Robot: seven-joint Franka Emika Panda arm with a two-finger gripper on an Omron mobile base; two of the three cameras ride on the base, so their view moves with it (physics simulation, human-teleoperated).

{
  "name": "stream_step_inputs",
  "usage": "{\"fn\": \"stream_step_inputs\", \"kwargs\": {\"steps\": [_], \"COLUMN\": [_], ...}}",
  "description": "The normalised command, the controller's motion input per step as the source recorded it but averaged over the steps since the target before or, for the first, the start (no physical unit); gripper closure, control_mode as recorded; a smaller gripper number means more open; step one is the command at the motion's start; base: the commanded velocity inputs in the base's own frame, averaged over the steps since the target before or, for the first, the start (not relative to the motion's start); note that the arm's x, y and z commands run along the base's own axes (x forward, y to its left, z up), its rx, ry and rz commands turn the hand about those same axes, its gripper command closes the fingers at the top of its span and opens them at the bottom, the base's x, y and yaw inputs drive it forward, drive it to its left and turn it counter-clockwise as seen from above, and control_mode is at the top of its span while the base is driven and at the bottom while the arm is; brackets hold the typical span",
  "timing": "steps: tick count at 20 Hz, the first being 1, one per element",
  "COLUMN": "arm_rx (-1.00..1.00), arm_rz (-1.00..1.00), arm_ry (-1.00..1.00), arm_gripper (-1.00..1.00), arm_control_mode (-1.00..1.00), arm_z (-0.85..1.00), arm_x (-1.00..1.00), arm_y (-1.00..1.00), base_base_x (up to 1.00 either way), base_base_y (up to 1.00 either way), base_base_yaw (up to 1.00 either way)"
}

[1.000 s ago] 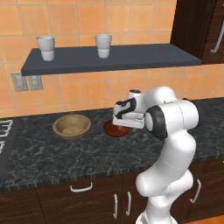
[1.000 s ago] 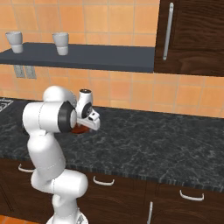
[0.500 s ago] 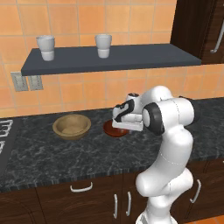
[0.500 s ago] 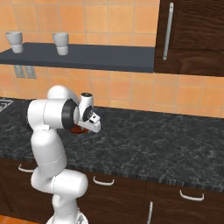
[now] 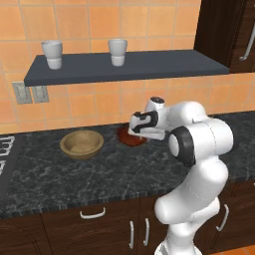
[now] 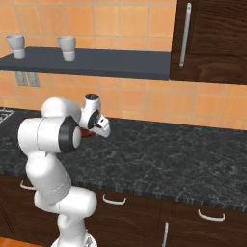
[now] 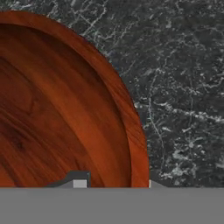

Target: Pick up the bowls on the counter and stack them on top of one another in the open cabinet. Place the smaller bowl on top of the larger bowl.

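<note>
- Gripper is down low over the small reddish-brown bowl, which is held just above the black counter close to the tiled back wall.
- From the hand camera I see the bowl's rim running right between the two fingertips, one tip over the bowl's inside and the other just outside the rim above the counter. Looks like the jaws straddle the rim with a narrow gap, pinching it.
- Bowl looks lifted off the counter as far as I can see from the left base camera; the arm covers part of it.
- In the right base camera the hand hides nearly all of the bowl, just a sliver of red peeks out beside it.
- Bigger tan bowl is on the counter, off to the left of the small one, upright, clearly apart from it.
- Grey wall shelf hangs above both bowls, with two white cups standing on its left half.
</note>
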Motion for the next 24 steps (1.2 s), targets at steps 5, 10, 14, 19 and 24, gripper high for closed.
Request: {"fn": "stream_step_inputs", "kwargs": {"steps": [5, 10, 14, 19, 24], "arm_rx": [0.01, 0.0, 0.0, -0.02, -0.05], "arm_rz": [0.0, 0.01, 0.0, 0.0, 0.0], "arm_ry": [-0.19, -0.1, -0.07, 0.0, 0.01], "arm_gripper": [1.0, 1.0, 1.0, 1.0, 1.0], "arm_control_mode": [-1.0, -1.0, -1.0, -1.0, -1.0], "arm_z": [0.59, 0.24, 0.56, 0.14, -0.06], "arm_x": [-0.06, -0.01, 0.0, 0.06, 0.18], "arm_y": [0.49, 0.99, 0.96, 0.9, 0.83], "base_base_x": [0.0, 0.0, 0.0, 0.0, 0.0], "base_base_y": [0.0, 0.0, 0.0, 0.0, 0.0], "base_base_yaw": [0.0, 0.0, 0.0, 0.0, 0.0]}}
